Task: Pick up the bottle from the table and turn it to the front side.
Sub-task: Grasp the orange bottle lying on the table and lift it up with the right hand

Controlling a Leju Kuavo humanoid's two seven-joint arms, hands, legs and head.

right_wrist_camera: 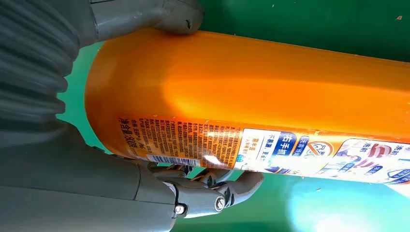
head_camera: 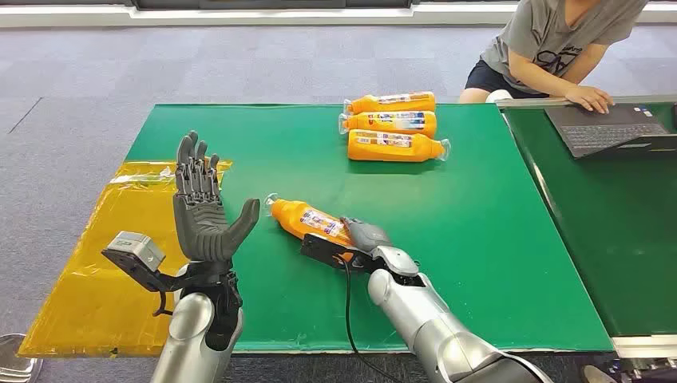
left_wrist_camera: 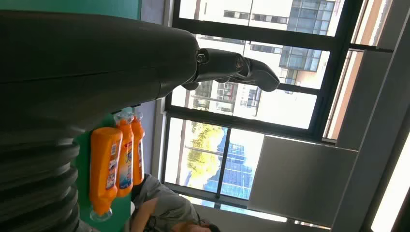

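Up close, right hand (right_wrist_camera: 96,145) fingers (right_wrist_camera: 212,193) clamp the bottle (right_wrist_camera: 270,96); overhead, left hand (head_camera: 203,215) fingers spread, holding nothing.

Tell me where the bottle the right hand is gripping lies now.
In the head view, the orange bottle lies on its side on the green table, near the middle, its base in the right hand, apart from three orange bottles farther back.

Left robot hand (head_camera: 204,209) raised, fingers spread; right robot hand (head_camera: 363,243) lowered, fingers curled.

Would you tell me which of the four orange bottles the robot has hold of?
The lone orange bottle near the table's middle, gripped by the right hand; the other three bottles lie untouched together at the far edge.
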